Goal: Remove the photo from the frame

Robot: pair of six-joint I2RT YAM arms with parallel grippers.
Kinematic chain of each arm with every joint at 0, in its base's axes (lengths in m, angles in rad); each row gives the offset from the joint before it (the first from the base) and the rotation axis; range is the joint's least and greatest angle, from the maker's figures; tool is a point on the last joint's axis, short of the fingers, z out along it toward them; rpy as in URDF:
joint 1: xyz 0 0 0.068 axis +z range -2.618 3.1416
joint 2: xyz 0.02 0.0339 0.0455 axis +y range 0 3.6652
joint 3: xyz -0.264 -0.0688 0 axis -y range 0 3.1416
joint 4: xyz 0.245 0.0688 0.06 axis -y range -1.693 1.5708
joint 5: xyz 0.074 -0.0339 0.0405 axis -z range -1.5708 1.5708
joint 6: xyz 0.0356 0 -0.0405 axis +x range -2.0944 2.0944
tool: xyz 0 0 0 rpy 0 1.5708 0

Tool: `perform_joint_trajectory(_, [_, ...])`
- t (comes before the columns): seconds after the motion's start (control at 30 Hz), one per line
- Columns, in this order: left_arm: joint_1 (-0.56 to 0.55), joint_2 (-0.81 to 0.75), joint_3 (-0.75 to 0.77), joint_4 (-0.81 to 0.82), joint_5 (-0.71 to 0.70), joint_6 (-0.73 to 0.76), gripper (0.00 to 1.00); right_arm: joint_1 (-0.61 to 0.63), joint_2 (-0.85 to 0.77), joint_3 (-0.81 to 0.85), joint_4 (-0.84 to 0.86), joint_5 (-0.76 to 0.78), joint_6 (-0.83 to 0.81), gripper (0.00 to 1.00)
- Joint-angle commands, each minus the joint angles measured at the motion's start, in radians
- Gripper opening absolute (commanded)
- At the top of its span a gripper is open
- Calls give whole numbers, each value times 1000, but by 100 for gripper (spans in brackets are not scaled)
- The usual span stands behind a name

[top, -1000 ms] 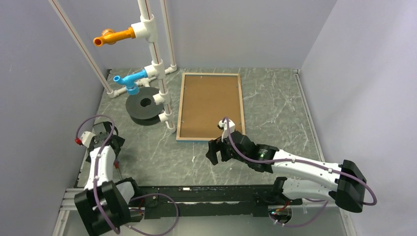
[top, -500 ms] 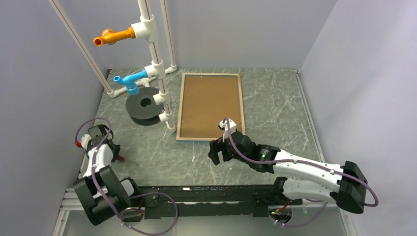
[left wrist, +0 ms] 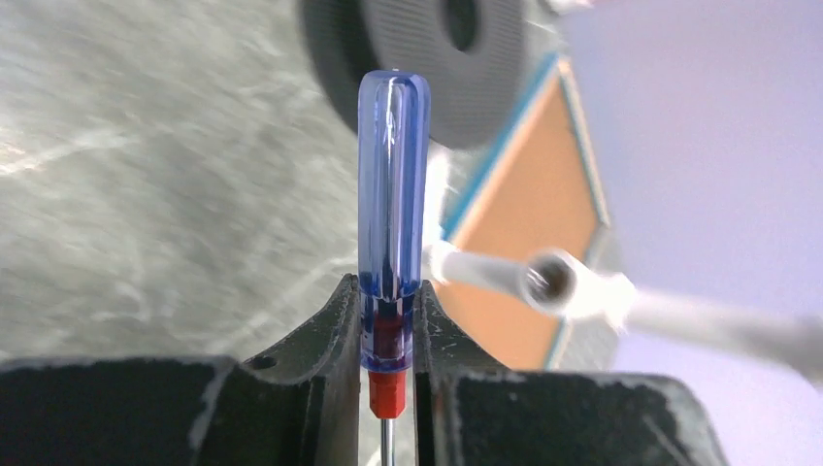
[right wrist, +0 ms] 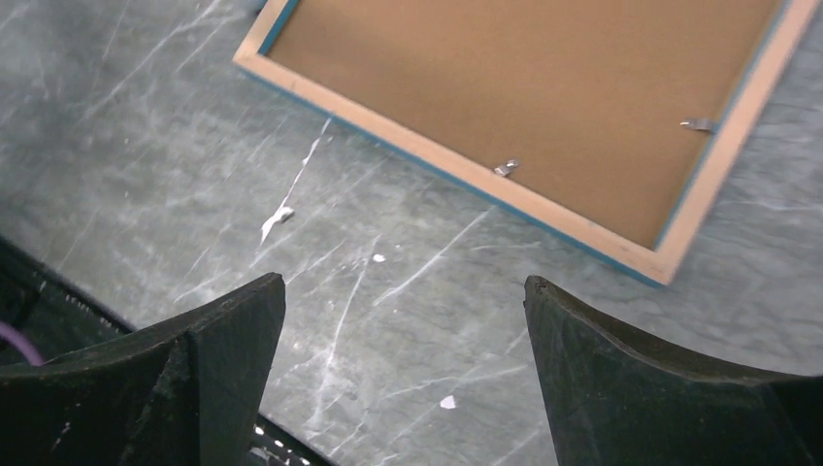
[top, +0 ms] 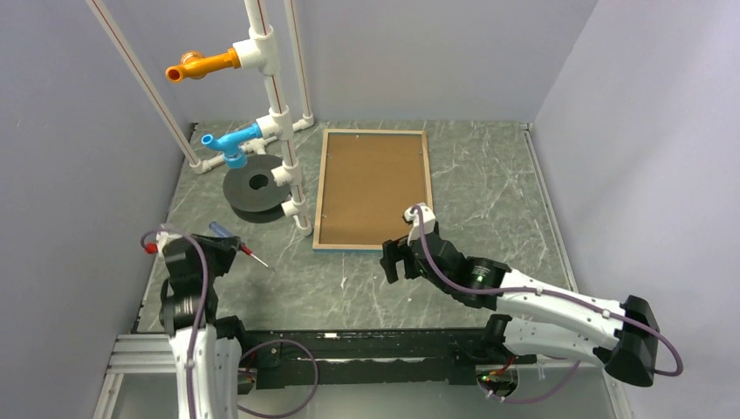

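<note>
The frame is seen lying face down at the far middle of the table, just right of the black disc. Its wood-coloured rim and the brown backing board are turned up, and a line of turquoise shows along the near edge. The photo is not visible and is judged to be shut in beneath the board. In the right wrist view two small metal tabs are seen lapping over the board, one on the near edge and one on an adjoining side.

The left gripper is clamped on a screwdriver, pinched low on the clear blue handle by the red collar. It is held at the near left, well apart from the frame. The right gripper is spread wide and empty, over bare table just near of the frame's near edge.

The frame is judged to be light, thin and stiff, and easily slid on the smooth table, so it is best steadied at the rim. Whether glass is fitted cannot be told. The tabs are expected to be springy and to need bending or turning aside with the screwdriver tip before the board can be lifted by an edge. The photo, being paper, is expected to be limp and easily creased, and is best taken at a corner or edge.
</note>
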Motion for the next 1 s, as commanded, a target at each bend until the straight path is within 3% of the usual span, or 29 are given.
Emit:
perform_joint_trajectory(0.0, [-121, -188, 46, -151, 13, -128, 0, -8, -87, 25, -34, 152, -6, 97])
perform_joint_trajectory(0.17, [-259, -141, 12, -80, 180, -67, 0, -36, -116, 13, -28, 158, 24, 100])
perform_joint_trajectory(0.27, [-428, -159, 13, -30, 98, -31, 0, -54, -87, 33, -40, 137, 31, 100])
perform_joint_trajectory(0.37, [-590, -164, -38, 144, 71, -26, 0, -68, -54, 49, -42, 76, 26, 100])
perform_joint_trajectory(0.47, [-781, -63, -29, 260, -25, 28, 0, -134, -34, 67, -32, -84, 37, 100])
perform_joint_trajectory(0.57, [-1027, 37, -10, 420, -125, 162, 0, -219, -31, 84, -19, -322, 55, 100])
perform_joint_trajectory(0.67, [-1189, 195, 129, 435, -195, 355, 0, -250, -70, 111, -45, -404, 60, 100])
perform_joint_trajectory(0.73, [-1223, 312, 236, 439, -136, 494, 0, -262, -117, 137, -60, -467, 40, 100])
perform_joint_trajectory(0.97, [-1225, 597, 593, 271, 263, 926, 0, -269, -202, 190, -14, -815, -60, 99])
